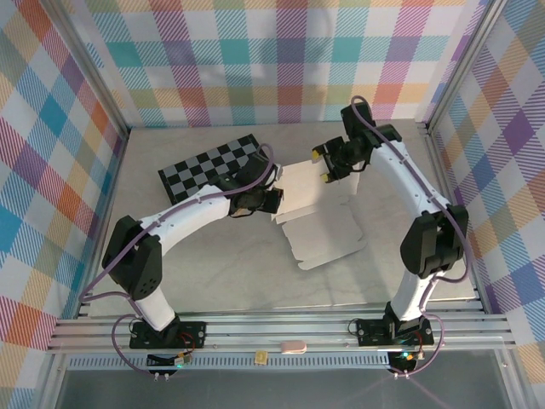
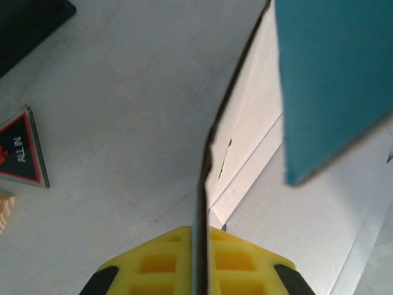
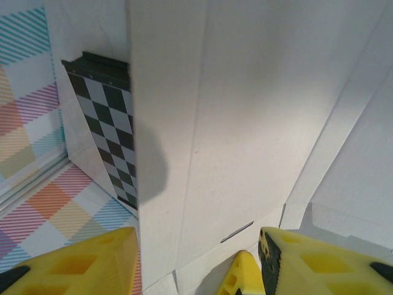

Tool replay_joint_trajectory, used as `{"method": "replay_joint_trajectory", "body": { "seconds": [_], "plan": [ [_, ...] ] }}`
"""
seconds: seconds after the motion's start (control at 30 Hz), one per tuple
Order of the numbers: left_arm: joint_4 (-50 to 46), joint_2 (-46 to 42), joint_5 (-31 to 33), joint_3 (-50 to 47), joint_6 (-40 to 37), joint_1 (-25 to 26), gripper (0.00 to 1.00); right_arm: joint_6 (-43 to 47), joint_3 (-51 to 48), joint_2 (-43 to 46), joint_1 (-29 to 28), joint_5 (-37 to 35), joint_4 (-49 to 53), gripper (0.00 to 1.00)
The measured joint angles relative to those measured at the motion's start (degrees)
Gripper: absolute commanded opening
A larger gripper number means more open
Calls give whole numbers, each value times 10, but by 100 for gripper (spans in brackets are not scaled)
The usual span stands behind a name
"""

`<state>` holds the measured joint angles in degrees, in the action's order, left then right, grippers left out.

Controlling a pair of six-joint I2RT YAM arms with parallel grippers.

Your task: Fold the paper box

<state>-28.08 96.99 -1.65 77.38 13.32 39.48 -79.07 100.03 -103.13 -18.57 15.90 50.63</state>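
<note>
The paper box lies in the middle of the table with its white inner side up, near the right end of the checkered board. Its far part is lifted between the two arms.

My left gripper is pinched tight on the left edge of the cardboard. In the left wrist view the thin sheet runs straight up from between the yellow fingers, and a teal flap hangs over it. The right gripper has its jaws apart, with a raised white panel in the gap. I judge that no pad touches it yet.

The step in hand, I think, is to bring this panel over along its crease. To do it well, the left pinch should act only as an anchor, without pulling, so the blank does not slide on the table. With the right one I would take the panel low, near the scored line. I would then turn it around that line rather than push it flat, because thin cardboard buckles easily. I must also watch the small triangular piece on the left, so the sheet does not sweep it.
</note>
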Motion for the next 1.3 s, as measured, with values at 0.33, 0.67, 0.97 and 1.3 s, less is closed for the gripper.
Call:
{"method": "replay_joint_trajectory", "body": {
  "seconds": [0.33,0.67,0.97,1.3],
  "plan": [
    [13,0,5,-1,-10,2,0,2,26,-42,-5,23,-19,41],
    [11,0,5,-1,-12,2,0,7,22,-44,-1,28,-39,20],
    [10,0,2,-12,-12,2,0,7,-8,-44,8,51,-55,18],
    [12,0,-1,-15,-12,2,0,20,-15,-44,16,65,-51,22]
  ]
}}
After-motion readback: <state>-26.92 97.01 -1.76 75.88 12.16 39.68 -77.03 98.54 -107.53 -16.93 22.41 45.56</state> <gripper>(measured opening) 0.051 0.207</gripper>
